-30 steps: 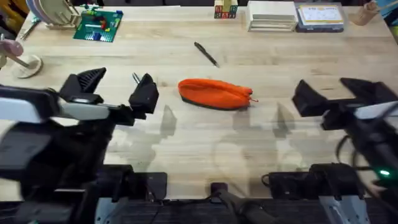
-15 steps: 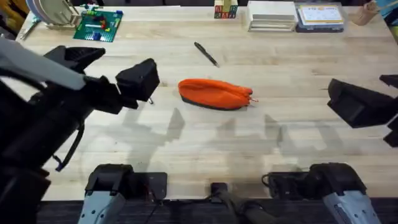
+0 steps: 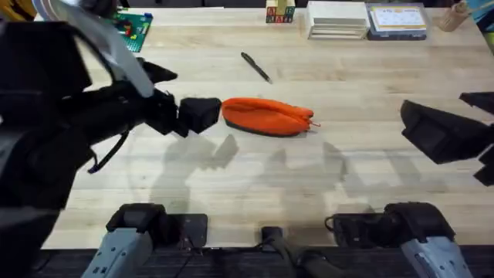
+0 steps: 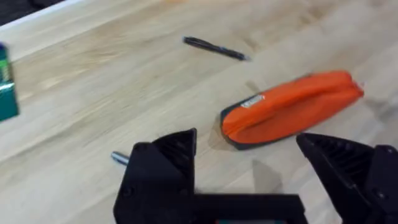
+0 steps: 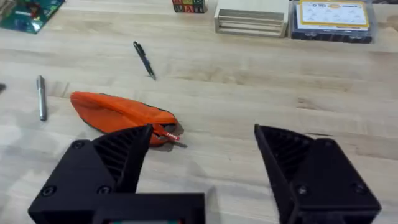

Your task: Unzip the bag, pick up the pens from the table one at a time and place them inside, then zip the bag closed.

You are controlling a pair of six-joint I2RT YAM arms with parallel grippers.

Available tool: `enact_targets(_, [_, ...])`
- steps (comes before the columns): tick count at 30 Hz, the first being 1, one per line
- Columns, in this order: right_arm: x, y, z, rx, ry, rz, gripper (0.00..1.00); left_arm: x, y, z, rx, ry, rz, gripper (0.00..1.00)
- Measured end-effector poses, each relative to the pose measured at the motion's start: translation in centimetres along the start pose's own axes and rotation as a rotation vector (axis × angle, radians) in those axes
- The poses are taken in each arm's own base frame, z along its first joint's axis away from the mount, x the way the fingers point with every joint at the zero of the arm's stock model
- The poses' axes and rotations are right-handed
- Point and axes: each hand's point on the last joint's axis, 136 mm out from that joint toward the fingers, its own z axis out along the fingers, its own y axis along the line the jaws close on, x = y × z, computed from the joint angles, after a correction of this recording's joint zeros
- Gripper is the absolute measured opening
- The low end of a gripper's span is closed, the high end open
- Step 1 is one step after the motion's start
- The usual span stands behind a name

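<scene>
My left gripper [image 4: 249, 171] hung with fingers apart beside the orange bag [image 3: 267, 116] on the table [image 3: 309, 177]; my right gripper [image 5: 202, 171] was also wide apart, holding nothing.

From above we look down and forward; both wrist views look past our own spread fingers, sharing the bag [image 4: 291, 114] ahead of each hand.

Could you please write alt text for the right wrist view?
An orange bag lies unzipped on a light wooden table, with one pen beyond it and another off its end. The right end effector hangs open in the foreground.
</scene>
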Motion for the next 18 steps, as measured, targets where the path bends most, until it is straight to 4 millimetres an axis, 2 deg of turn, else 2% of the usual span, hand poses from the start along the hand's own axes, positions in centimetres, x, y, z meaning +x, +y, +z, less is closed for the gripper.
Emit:
enact_targets(2, [-0.3, 0.0, 0.0, -0.002, -0.011, -0.002, 0.997, 0.4, -0.3, 0.7, 0.038, 0.020, 0.076, 0.994])
enact_targets(3, [-0.8, 0.1, 0.0, -0.003, -0.032, -0.006, 0.997, 0.8, -0.5, 1.5, 0.080, 0.039, 0.204, 0.994])
enact_targets(9, [-1.1, 0.1, 0.0, -0.004, -0.044, -0.008, 0.998, 1.3, 0.0, 3.1, 0.123, 0.055, 0.461, 0.993])
enact_targets(14, [-1.1, 0.1, 0.0, -0.004, -0.044, -0.008, 0.998, 1.4, 0.8, 4.7, 0.138, 0.052, 0.632, 0.993])
enact_targets(18, [-1.1, 0.1, 0.0, -0.003, -0.044, -0.008, 0.998, 2.1, 1.1, 5.7, 0.164, 0.073, 0.712, 0.993])
